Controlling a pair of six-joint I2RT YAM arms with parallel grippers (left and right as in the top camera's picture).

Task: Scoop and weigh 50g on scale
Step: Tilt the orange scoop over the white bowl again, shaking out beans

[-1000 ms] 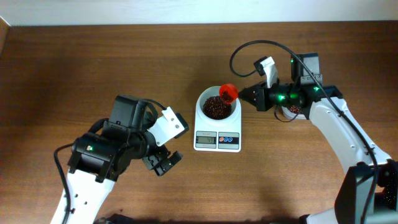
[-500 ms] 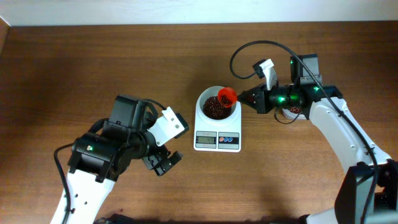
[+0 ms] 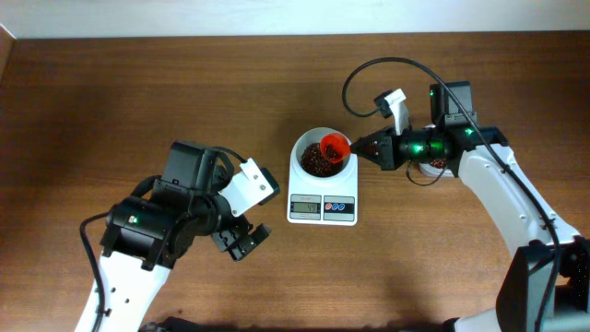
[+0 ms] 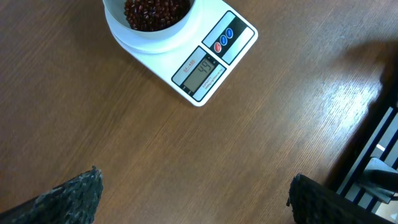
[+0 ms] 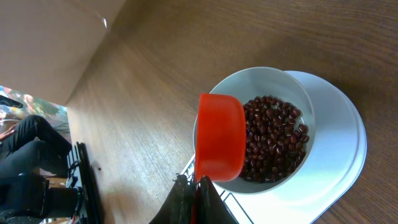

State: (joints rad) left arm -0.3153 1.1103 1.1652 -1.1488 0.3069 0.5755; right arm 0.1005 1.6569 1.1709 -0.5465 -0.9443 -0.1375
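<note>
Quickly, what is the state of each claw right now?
Left claw: open, holding nothing.
Right claw: closed, holding the orange scoop by its handle.

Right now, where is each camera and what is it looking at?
Overhead: above the table, looking straight down; shows left arm, left gripper open, right arm, right gripper holding the scoop.
Left wrist: looks down at the scale; its two fingertips show at bottom corners.
Right wrist: looks along its shut fingers at the scoop over the beans.
All three share the scale and bowl.
</note>
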